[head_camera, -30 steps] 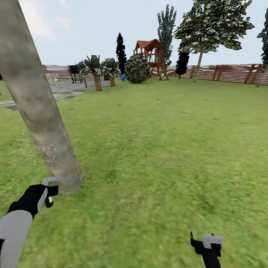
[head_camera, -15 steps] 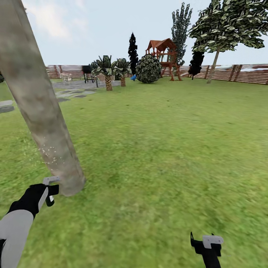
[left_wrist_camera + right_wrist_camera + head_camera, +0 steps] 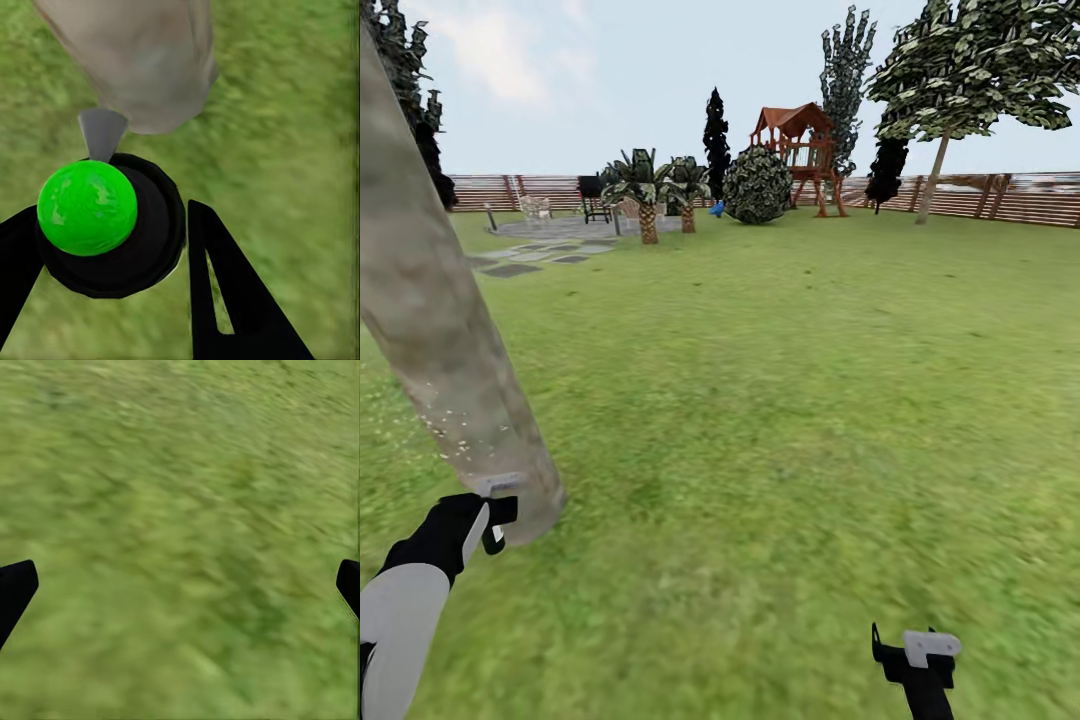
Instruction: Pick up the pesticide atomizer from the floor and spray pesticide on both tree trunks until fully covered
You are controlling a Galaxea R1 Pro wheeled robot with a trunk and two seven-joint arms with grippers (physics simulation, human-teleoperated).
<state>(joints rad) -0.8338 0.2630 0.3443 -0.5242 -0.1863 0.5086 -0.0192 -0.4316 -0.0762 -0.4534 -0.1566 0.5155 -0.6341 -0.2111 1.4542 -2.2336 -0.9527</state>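
A thick pale grey-tan tree trunk (image 3: 440, 330) leans across the left of the head view, its base on the grass (image 3: 780, 400). White pesticide specks (image 3: 452, 420) dot its lower part. My left gripper (image 3: 493, 518) is shut on the pesticide atomizer (image 3: 105, 225), a black body with a green ball top; its grey nozzle (image 3: 101, 131) sits right at the trunk's foot (image 3: 150, 67). My right gripper (image 3: 920, 650) hangs open over bare grass (image 3: 180, 510). The second tree (image 3: 938, 160) stands far off by the fence.
A reddish slat fence (image 3: 1010, 200) closes the lawn at the back. A red play tower (image 3: 795, 145), a round shrub (image 3: 757, 185), short palms (image 3: 647, 195), dark conifers (image 3: 717, 130) and grey stepping stones (image 3: 530, 262) stand far back. Open grass stretches ahead and to the right.
The whole view has shifted, so the camera moved: the trunk now sits further left and lower in the picture. Both grippers hold their places; the left stays shut on the atomizer.
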